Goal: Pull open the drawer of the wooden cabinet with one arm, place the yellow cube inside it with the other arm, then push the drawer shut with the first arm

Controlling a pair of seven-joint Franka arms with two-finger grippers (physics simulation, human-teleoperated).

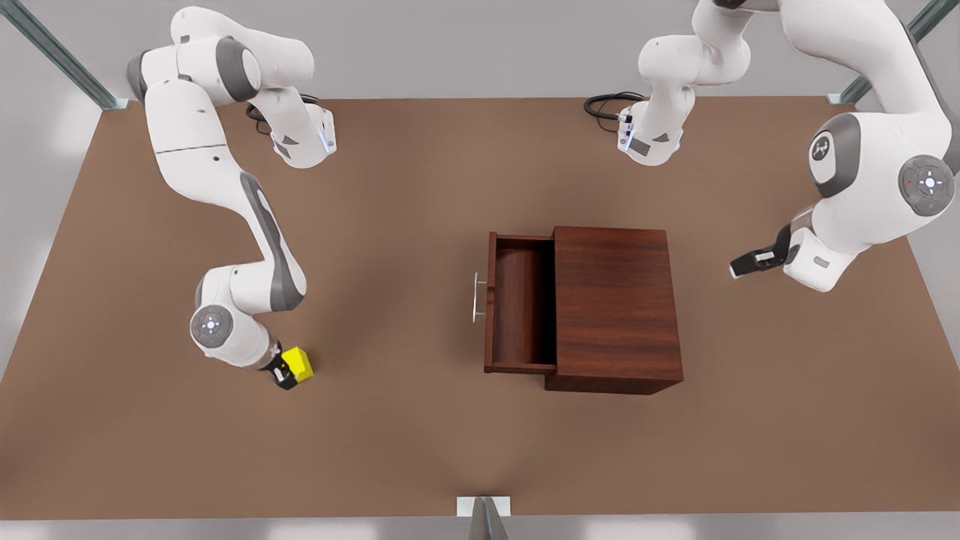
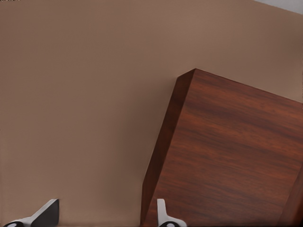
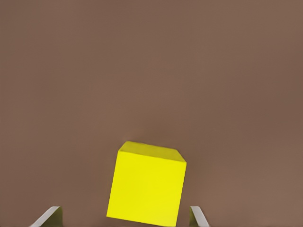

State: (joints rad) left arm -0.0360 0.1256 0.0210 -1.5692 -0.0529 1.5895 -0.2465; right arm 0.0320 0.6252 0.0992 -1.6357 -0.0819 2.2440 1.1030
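Right gripper (image 1: 289,373), fingers apart, straddles the yellow cube (image 1: 298,364) at the drawer's (image 1: 517,307) nine o'clock. Risk: off-centre closure tips it. Left gripper (image 1: 739,266), apart, waits at the wooden cabinet's (image 1: 615,304) three o'clock.

Counter (image 1: 420,442): flat brown surface, plain and uniform. Resting directly on it is the wooden cabinet (image 1: 615,307), right of centre in the front view, with the drawer (image 1: 517,304) drawn out toward the front view's left, its silver handle leading. The yellow cube (image 1: 298,364) is at counter level, well apart from the cabinet, toward the front view's left.
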